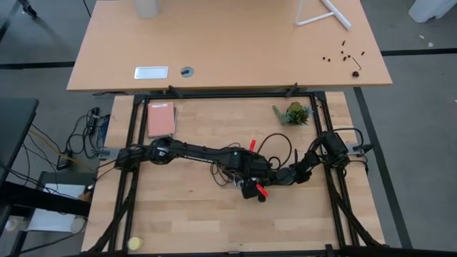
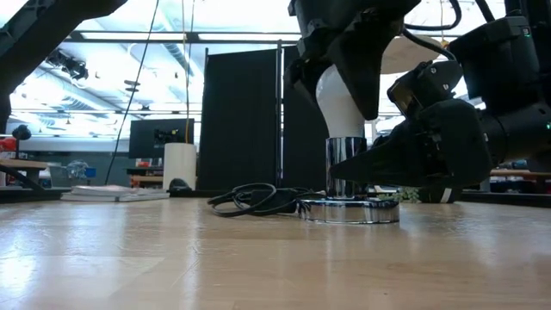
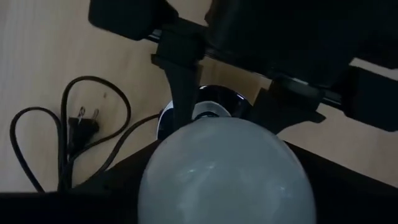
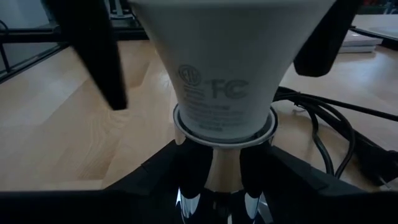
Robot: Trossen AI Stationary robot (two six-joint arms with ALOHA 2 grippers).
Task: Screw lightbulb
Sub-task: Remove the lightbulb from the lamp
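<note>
The white lightbulb [image 2: 338,103] stands upright with its base in the chrome sleeve [image 2: 343,164] of the round silvery socket disc [image 2: 349,209], which lies flat on the wooden table right of centre. My left gripper [image 2: 337,86] comes down from above and is open. Its fingers [image 4: 93,56] stand on either side of the bulb's wide part, and wood shows between one finger and the glass. My right gripper [image 4: 224,186] reaches in low from the table's right and is shut on the socket. The black cord [image 3: 68,124] lies looped beside the disc. My right gripper pinches the socket's upright chrome sleeve [image 4: 224,168] between its two fingers, just under the bulb's white neck. The fingers come in nearly level from the table's right side. The socket disc rests flat on the table, with the bulb upright in it.
A pink notebook [image 1: 161,119] lies at the table's far left and a small green plant [image 1: 293,113] at the far right. A yellow ball [image 1: 134,243] sits near the near left corner. The black frame rails [image 1: 132,143] edge the table; free wood lies toward the near edge.
</note>
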